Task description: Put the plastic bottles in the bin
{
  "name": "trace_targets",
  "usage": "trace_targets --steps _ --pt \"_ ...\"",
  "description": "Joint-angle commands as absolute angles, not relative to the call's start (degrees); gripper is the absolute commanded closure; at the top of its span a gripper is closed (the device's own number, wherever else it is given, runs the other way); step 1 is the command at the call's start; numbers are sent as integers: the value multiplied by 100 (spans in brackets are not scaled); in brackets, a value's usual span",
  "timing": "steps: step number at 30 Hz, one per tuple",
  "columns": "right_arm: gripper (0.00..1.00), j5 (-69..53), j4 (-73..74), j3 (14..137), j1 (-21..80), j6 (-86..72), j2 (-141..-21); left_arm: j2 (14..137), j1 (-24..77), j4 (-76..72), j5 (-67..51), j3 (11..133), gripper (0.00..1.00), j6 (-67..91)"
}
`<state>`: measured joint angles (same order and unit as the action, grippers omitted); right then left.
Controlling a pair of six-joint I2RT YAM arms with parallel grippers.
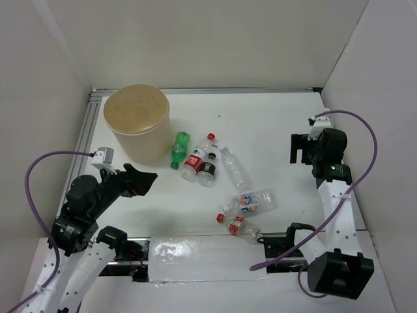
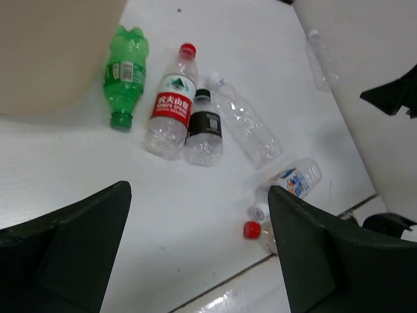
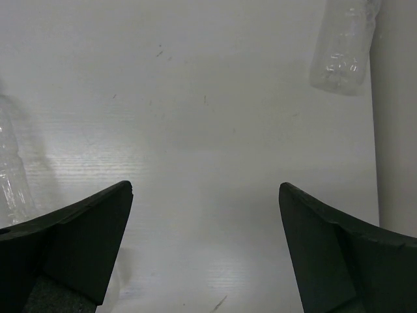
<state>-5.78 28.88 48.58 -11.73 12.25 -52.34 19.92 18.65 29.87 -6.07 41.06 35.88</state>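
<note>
The tan bin (image 1: 137, 120) stands at the back left and fills the top left corner of the left wrist view (image 2: 52, 52). Right of it lie the green bottle (image 1: 179, 150) (image 2: 124, 72), a red-label bottle (image 1: 197, 158) (image 2: 172, 101), a dark-label bottle (image 1: 208, 168) (image 2: 204, 124) and a clear bottle (image 1: 233, 166) (image 2: 244, 124). Nearer lie a blue-white-label bottle (image 1: 255, 202) (image 2: 294, 179) and a red-capped bottle (image 1: 238, 225) (image 2: 252, 229). My left gripper (image 1: 140, 179) (image 2: 199, 248) is open and empty, near the bin. My right gripper (image 1: 301, 149) (image 3: 205, 241) is open and empty over bare table.
White walls close the table on the left, back and right. A glossy clear strip (image 1: 195, 253) covers the front edge between the arm bases. A clear bottle shape (image 3: 342, 45) shows by the right wall, also in the left wrist view (image 2: 322, 59).
</note>
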Motion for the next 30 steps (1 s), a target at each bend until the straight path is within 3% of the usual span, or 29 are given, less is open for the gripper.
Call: trace_targets --steps 1,10,11,14,16,17,18,22,30 --pt "0 -545 2883 4975 -1230 1168 -5177 2118 1837 3261 -1248 4228 1 3401" --pt "0 -352 2883 5395 -1397 1460 -5623 2328 1837 3261 -1441 4175 1 3244" --pt "8 -273 2813 5518 -1397 1398 -5816 2381 1837 3261 -1441 4175 1 3243" --pt "67 -26 2813 6291 -1458 1135 -6783 2645 1837 3261 -1494 4297 5 3120" --pt "58 -26 3013 6818 -1459 907 -7553 2759 1837 3261 -1547 4298 16 3067" --pt "45 -26 3015 7334 -1459 827 -7802 2829 1837 3261 -1547 4359 18 3067" --pt "25 174 3015 7574 -1459 730 -8031 2830 1837 3261 -1547 4359 17 3067" --pt "4 1106 2691 8427 -1459 676 -9312 3180 1837 3366 -1608 4508 8 3015" --pt "0 1485 2259 9324 -1959 861 -11204 3393 1890 3480 -1503 4633 6 3155"
